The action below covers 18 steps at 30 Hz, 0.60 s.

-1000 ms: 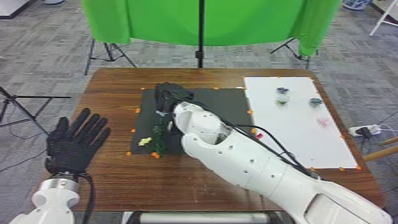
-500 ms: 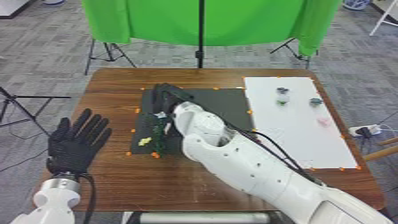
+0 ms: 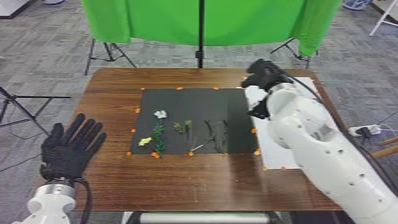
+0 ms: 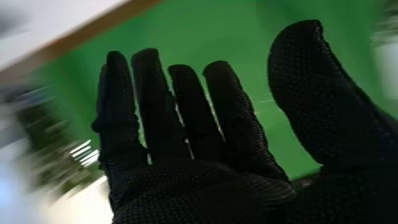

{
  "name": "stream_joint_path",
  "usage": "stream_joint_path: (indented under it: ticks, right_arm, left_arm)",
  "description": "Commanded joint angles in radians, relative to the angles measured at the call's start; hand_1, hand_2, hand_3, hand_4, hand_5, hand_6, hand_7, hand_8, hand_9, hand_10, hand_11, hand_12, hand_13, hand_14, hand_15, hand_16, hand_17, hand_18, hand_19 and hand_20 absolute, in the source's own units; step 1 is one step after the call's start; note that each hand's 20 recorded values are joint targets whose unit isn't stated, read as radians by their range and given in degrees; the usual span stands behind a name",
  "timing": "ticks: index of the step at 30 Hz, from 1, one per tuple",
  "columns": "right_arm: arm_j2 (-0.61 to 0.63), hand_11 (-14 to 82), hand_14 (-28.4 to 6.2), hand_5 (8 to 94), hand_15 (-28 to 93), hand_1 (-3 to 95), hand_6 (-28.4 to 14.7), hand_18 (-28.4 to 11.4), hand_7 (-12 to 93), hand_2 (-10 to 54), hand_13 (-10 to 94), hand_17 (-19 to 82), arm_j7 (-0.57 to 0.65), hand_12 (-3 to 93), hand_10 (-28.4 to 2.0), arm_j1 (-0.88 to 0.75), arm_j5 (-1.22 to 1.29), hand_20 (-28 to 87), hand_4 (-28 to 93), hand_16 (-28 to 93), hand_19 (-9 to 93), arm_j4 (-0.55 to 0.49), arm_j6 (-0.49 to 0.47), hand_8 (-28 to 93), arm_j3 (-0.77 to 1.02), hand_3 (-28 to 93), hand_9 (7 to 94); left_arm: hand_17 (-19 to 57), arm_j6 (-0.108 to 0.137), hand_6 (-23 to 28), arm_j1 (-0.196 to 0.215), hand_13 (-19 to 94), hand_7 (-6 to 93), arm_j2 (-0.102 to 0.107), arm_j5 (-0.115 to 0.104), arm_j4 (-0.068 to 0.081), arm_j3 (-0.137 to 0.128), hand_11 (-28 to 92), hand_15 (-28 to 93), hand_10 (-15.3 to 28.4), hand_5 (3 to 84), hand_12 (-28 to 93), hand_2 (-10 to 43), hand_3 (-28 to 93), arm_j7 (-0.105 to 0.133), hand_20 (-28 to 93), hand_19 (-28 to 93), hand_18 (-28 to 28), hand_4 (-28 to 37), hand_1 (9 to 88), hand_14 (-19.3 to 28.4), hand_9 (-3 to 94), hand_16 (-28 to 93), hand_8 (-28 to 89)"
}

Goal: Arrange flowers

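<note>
You had the right robot hand over the upper right of the frame, at the upper left corner of the white sheet. It was released: its fingers were straight, its thumb stood apart, and it grasped nothing. Your left robot hand lay at the lower left beside the dark mat, spread and holding nothing.

The flowers were on that mat, left of the frame's middle: the white flower on its leafy stem, with the yellow flower low beside it. To their right lay small green sprigs and two thin dark stems, on the dark mat.

The arrangement looked only partly made, and a next pick seemed due. Your right forearm covered much of the white sheet, so coming down there without a check could have knocked or crushed a small piece. A pinch begun too wide or too high would have missed a thin stem; one too hard might have bent it. Carrying a piece low over the mat could have dragged the sprigs askew, and the loose black cable might have snagged as the arm swung.
</note>
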Motion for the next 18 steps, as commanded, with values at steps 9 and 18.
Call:
stream_joint_path:
  ticks: [9, 18]
  right_arm:
    - [0.243, 11.0, -18.7, 45.8, 24, 45.8, -7.6, -23.0, 13, -9.5, 33, 17, 0.095, 11.4, -18.6, -0.281, -0.014, 26, -28, 15, 70, 0.09, -0.005, -11, 0.233, 79, 36.7]
    - [0.223, 15.9, -10.6, 63.8, 28, 56.7, -1.9, -21.8, 18, -9.5, 62, 26, 0.074, 13.9, -12.8, -0.258, -0.074, 27, -28, 22, 73, 0.156, 0.083, -10, 0.151, 72, 63.7]
  left_arm:
    - [-4.6, 0.006, 9.8, 0.042, 28, 12.0, 0.004, -0.002, -0.015, -0.024, 18, 30, 16.0, 45.1, 13, 14.7, 72, 0.012, 14, 27, 13.0, -28.3, 27.7, 15.1, 38.2, -5, -8]
    - [-4.7, 0.009, 9.9, 0.045, 28, 12.0, -0.005, -0.004, -0.016, -0.017, 18, 30, 16.0, 45.1, 13, 14.7, 71, 0.01, 14, 26, 12.9, -28.3, 27.7, 15.1, 38.2, -5, -8]
